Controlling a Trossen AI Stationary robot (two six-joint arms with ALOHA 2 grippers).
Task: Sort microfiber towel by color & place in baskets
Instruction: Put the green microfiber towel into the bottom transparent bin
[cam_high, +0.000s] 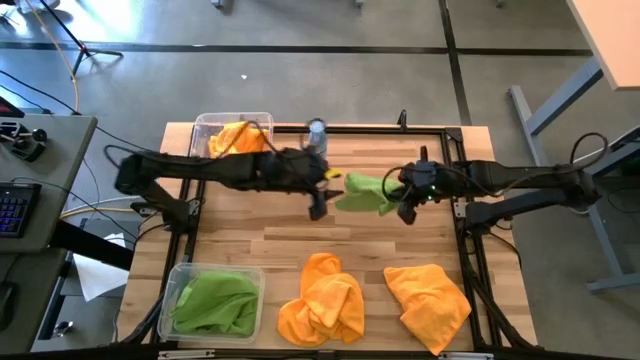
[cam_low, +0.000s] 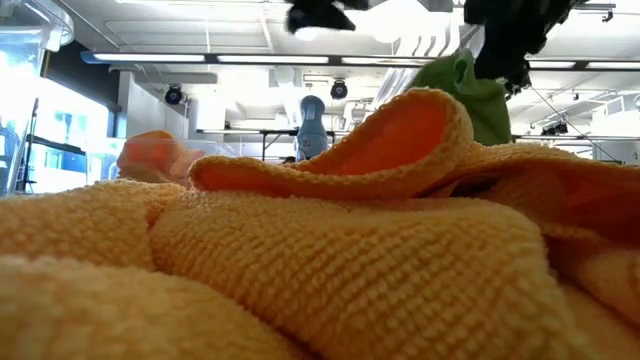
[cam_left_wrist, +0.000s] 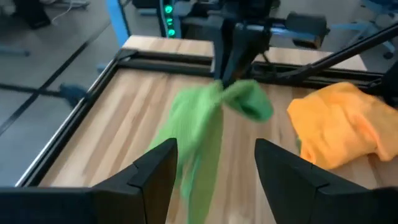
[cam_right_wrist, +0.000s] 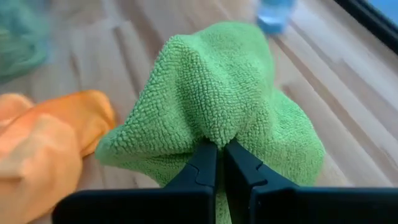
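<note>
My right gripper (cam_right_wrist: 221, 149) is pinched tight on a green towel (cam_high: 362, 192), which hangs from it above the middle of the table (cam_high: 250, 245), just right of centre. My left gripper (cam_left_wrist: 214, 162) hovers close at the towel's nine o'clock side with its fingers spread apart and nothing between them; the cloth dangles just ahead of it.

Towards five o'clock from the held towel lies a flat orange towel (cam_high: 428, 298), and at six o'clock a crumpled orange towel (cam_high: 322, 300) sits near the front edge. The near-left basket (cam_high: 178, 275), at the table's seven o'clock, holds green cloth (cam_high: 215, 303). The far-left basket (cam_high: 205, 125), at eleven o'clock, holds orange cloth (cam_high: 238, 138). A small clear bottle (cam_high: 317, 134) stands at the far edge, around twelve o'clock, just beyond my left arm.
</note>
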